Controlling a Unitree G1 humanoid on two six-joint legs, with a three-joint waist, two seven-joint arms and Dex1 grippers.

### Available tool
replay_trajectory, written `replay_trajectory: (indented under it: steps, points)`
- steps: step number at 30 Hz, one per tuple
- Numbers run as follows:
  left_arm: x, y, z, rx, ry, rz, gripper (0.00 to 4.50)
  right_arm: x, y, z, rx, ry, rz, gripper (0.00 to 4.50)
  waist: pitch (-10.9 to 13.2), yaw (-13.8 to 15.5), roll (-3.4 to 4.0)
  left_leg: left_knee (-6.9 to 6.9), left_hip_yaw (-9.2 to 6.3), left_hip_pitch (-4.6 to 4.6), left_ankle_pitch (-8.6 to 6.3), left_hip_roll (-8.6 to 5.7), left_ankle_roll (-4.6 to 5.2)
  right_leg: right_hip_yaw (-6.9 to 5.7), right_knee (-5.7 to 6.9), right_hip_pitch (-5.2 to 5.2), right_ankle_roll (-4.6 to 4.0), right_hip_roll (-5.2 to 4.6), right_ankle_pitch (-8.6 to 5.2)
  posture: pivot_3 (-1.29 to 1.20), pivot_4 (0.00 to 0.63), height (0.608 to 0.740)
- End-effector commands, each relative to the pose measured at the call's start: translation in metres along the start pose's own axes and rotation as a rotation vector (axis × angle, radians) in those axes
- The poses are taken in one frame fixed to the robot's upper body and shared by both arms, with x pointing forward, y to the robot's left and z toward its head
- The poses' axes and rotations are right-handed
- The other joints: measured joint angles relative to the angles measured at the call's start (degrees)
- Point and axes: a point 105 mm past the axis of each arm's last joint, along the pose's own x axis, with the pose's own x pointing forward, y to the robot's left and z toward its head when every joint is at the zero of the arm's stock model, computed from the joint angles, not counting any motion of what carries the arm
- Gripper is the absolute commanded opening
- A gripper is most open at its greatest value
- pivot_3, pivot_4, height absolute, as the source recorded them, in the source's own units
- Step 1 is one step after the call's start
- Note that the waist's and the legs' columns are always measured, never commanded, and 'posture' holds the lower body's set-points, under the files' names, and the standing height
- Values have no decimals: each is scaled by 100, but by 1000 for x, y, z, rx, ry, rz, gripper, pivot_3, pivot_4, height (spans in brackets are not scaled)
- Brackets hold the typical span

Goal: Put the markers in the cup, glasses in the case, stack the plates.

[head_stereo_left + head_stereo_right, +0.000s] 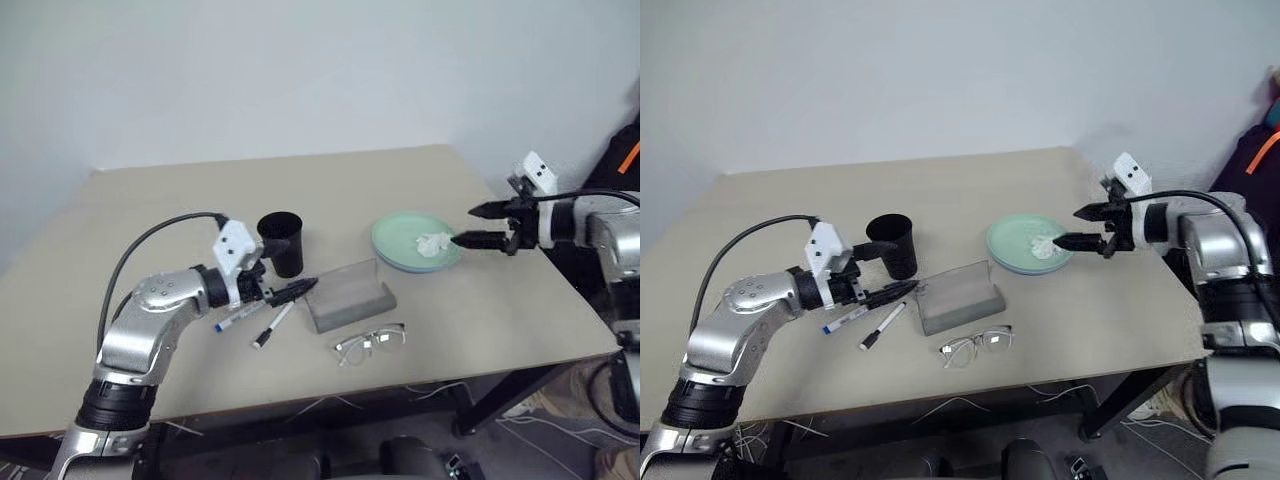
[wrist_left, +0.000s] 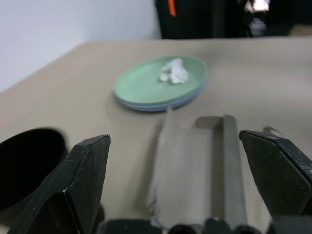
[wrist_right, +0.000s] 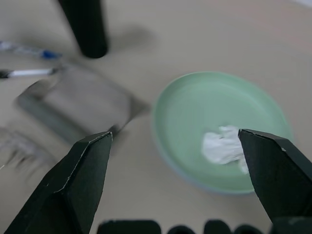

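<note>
The right gripper [image 1: 480,227] hangs open beside the stacked plates [image 1: 400,243], tissue [image 1: 432,243] on top. The left gripper [image 1: 293,290], apparently open, hovers by the markers [image 1: 255,318], cup [image 1: 281,243], open case [image 1: 348,294]; glasses [image 1: 370,342] lie nearer.

- A plain test room or lab, not a home: one bare beige table [image 1: 180,210] stands against a blank pale wall [image 1: 300,70].
- Loose cables [image 1: 560,425] trail on the floor beneath the table's right end.
- A dark bag with an orange strip [image 1: 627,158] sits beyond that same end.
</note>
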Motion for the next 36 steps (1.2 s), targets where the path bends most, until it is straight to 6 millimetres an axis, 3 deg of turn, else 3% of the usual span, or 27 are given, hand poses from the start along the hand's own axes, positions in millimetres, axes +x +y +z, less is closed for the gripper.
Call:
replay_trajectory:
  steps: [1,5,17,25,36]
  points:
    - [14,-9,17,73,30,-64,4500,-17,15,14,-86,-30,74,4487,2,-1,-3,2,1,2,0,2,0,-3,-2,2,2,0,-2,0,0,727]
    - [32,-20,22,119,51,-114,4500,-24,19,13,-94,-25,84,4487,4,-17,-6,6,15,7,0,8,-1,-2,-6,2,5,-1,-4,0,0,727]
    - [82,-58,11,157,221,-234,4500,-31,26,3,-64,34,52,4487,5,7,-10,5,9,-6,-2,-2,7,3,-5,-3,6,0,-4,0,0,727]
    - [91,-74,5,193,316,-324,4500,-35,31,-3,-42,55,35,4487,5,6,-12,9,4,-8,-6,-2,12,2,-7,-2,5,0,-4,0,0,727]
    - [97,-68,-20,327,472,-369,4500,-35,34,-11,-19,44,1,4487,6,10,-13,22,9,-8,-5,1,13,1,-8,1,6,0,-5,0,0,727]
